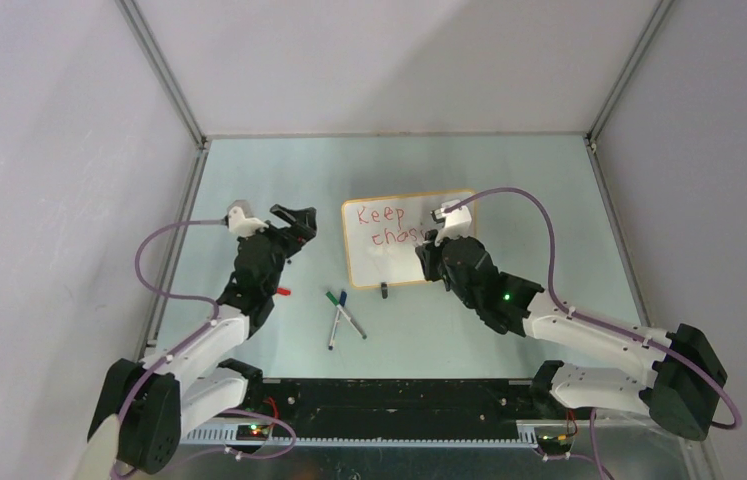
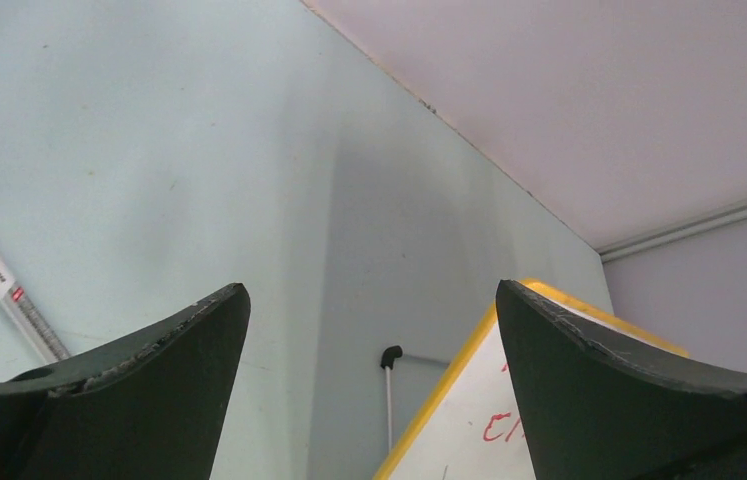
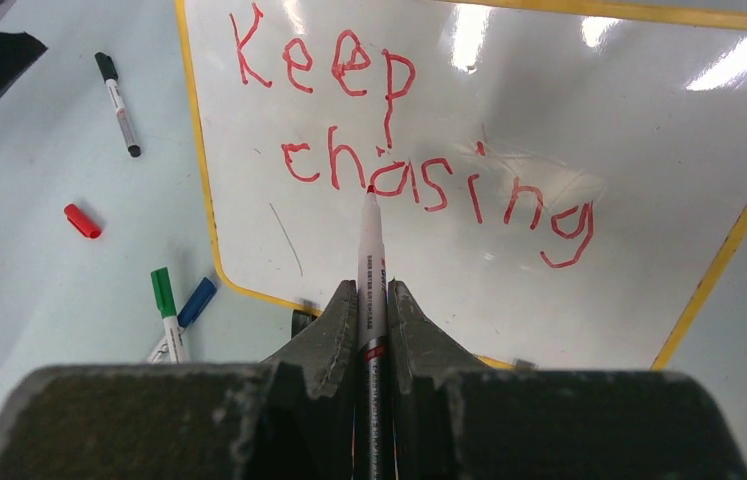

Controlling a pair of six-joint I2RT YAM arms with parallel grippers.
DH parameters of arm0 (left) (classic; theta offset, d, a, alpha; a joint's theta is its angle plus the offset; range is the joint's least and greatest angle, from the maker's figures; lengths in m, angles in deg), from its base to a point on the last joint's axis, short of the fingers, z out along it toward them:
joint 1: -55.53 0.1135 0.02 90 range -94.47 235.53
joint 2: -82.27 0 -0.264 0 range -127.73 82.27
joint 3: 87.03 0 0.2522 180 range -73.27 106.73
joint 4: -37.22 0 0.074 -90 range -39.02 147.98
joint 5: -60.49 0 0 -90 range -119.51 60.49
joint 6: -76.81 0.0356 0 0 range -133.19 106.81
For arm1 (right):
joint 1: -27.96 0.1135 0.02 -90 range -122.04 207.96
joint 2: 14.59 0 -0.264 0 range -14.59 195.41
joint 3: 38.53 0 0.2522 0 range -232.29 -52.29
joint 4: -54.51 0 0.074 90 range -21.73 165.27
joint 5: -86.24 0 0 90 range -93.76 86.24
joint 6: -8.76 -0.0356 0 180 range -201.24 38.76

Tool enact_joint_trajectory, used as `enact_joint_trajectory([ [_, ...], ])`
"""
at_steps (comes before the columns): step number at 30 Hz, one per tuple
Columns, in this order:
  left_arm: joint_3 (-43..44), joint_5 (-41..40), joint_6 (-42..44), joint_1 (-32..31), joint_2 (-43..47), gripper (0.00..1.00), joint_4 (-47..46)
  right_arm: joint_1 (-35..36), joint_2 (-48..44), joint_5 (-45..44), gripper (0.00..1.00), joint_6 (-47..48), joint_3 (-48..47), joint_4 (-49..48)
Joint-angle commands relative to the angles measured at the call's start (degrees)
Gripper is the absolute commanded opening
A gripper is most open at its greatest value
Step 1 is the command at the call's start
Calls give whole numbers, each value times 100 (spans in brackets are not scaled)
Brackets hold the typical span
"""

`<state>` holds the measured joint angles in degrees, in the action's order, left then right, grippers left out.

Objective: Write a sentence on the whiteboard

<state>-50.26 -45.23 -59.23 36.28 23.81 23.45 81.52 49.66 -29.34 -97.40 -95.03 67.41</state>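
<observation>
At mid-table: the whiteboard (image 1: 379,268) lies flat between the two arms.
Right wrist view: the sentence (image 3: 387,100) reads "Keep chasing" in red. In the top view the right gripper (image 1: 436,248) hides the letters after "chas".
Right gripper: fingers clamped on a red marker (image 3: 370,250), tip at the "a".
Left gripper (image 2: 372,300): fingers wide apart, holding nothing, just left of the board.
Marker print: too small to read.

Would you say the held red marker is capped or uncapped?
Uncapped: the marker shows a bare red tip beyond the right tool.
</observation>
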Motion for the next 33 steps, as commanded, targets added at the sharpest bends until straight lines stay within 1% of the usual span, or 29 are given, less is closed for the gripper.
enact_joint_trajectory([
  [1, -205, -324, 56, 37, 220, 99, -564, 49, -45, -156, 0, 81, -23, -249],
  [6, -418, -402, 44, 39, 346, 98, -793, 54, -22, -88, 0, 77, -18, -273],
  [13, -164, -242, -14, 42, 79, 96, -541, 164, 26, -78, 0, -43, -13, -311],
  [16, -167, -200, -8, 39, 18, 96, -641, 233, 122, -148, 0, -147, -15, -336],
  [18, -187, -27, 56, 41, -56, 96, -864, 289, 221, -202, 0, -211, -19, -371],
  [22, -160, 794, 278, 43, -418, 92, -1501, 449, 355, -447, 0, -285, -21, -419],
  [29, 351, 1775, 226, 42, -1176, 85, -1440, 535, 399, -533, 0, -254, -24, -462],
  [33, 601, 2087, 203, 38, -1440, 79, -1298, 533, 463, -467, 0, -257, -23, -478],
])
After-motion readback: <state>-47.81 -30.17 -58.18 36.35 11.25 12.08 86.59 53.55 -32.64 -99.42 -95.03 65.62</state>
